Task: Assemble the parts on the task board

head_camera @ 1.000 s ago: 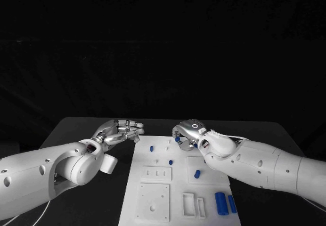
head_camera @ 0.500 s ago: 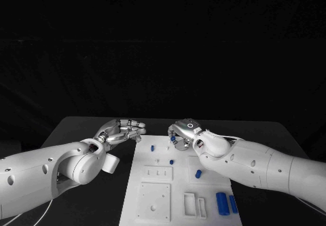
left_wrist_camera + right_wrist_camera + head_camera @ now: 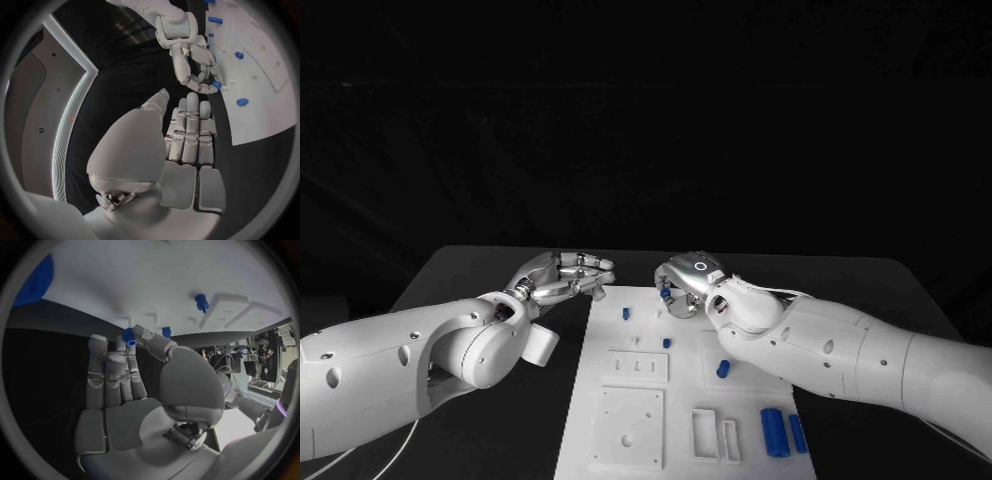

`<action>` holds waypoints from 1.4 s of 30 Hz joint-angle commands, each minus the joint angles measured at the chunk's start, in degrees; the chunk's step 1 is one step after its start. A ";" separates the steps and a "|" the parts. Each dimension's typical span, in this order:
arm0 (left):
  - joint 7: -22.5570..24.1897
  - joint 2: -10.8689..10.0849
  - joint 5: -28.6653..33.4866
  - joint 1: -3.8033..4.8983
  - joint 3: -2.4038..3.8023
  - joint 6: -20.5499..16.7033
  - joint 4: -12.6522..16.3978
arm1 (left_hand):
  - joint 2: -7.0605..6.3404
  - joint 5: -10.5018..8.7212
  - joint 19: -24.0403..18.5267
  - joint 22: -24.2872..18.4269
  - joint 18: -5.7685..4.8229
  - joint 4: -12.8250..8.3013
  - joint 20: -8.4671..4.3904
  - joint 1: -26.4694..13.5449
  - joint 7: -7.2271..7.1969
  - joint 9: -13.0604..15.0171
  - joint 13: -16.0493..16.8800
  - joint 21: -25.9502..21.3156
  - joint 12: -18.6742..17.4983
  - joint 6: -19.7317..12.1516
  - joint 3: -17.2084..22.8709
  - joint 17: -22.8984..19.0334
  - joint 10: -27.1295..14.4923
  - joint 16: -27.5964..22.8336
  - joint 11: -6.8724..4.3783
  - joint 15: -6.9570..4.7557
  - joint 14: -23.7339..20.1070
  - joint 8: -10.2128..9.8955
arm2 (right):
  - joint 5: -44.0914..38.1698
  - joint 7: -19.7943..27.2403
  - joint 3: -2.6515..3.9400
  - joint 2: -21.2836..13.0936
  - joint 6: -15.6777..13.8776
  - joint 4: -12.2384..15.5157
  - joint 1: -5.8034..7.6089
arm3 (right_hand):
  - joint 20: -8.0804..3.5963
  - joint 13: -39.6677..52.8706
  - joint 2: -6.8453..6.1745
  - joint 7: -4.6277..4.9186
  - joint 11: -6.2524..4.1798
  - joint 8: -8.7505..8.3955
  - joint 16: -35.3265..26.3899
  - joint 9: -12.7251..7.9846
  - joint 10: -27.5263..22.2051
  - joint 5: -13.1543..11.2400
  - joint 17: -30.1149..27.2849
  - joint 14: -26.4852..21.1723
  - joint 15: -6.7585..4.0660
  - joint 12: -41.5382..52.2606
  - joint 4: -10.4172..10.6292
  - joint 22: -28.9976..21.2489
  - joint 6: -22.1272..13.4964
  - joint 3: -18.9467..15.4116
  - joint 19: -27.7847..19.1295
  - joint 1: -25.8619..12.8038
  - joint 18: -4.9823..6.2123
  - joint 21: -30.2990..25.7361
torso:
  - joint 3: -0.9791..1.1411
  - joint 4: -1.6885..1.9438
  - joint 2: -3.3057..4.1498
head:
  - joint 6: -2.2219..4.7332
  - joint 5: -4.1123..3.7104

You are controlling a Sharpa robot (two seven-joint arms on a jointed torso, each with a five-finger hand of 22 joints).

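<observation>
The white task board (image 3: 750, 392) lies in the middle of the table. My right hand (image 3: 689, 283) hovers over its far end and pinches a small blue part (image 3: 665, 296) between thumb and a finger; the right wrist view shows that part (image 3: 129, 336) at the fingertips, close above the board (image 3: 156, 275). My left hand (image 3: 567, 276) hangs just off the board's far left corner, fingers loosely bent, holding nothing. In the left wrist view my left hand (image 3: 187, 132) faces the right hand (image 3: 194, 67) and its blue part (image 3: 216, 85).
Small blue pegs (image 3: 626, 313) (image 3: 666, 343) (image 3: 721, 368) stand on the board. Two larger blue cylinders (image 3: 772, 430) lie at its near right corner. White blocks (image 3: 629, 428) and open frames (image 3: 711, 436) sit along its near end. Black table surrounds the board.
My right hand has shifted a little to the left over the board's far end, still holding the blue part. The left hand has hardly moved.
</observation>
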 commanded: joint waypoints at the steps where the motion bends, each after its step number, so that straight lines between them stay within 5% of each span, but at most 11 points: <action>1: 0.36 0.10 -0.26 0.16 0.05 0.86 0.03 | -0.46 -0.32 -0.01 0.26 0.39 0.39 -0.46 -0.24 0.44 -0.06 0.07 0.32 -0.20 -0.28 -0.06 -0.09 0.08 0.38 0.36 0.02 -0.50 -0.34 | -1.13 -0.61 0.03 0.23 0.20 -0.25 -0.28 | -0.43 4.46 -0.04 -0.08 -0.99 0.26 0.18 0.12 3.19 0.13 -0.07 -1.17 -1.04 0.20 -0.02 0.92 0.41 0.46 -0.02 0.75 1.80 0.13 | -0.02 -0.06 0.02 | -0.14 -0.10; 42: -0.03 0.77 -0.26 0.21 0.06 0.81 -0.54 | -0.52 -0.31 -0.04 0.19 0.30 0.38 -0.56 -0.11 0.52 -0.15 0.13 0.36 -0.47 -0.50 -0.04 -0.18 0.04 0.44 0.40 0.00 -0.56 -0.49 | 0.78 -0.26 0.00 2.33 3.09 -2.98 -0.78 | -0.18 4.74 -0.14 0.36 -0.47 -0.71 -0.48 0.23 1.61 0.05 -0.65 -1.64 -0.56 -0.97 0.03 0.83 -0.70 0.91 -0.94 0.59 1.80 -0.27 | -0.10 -0.14 0.19 | -0.97 0.18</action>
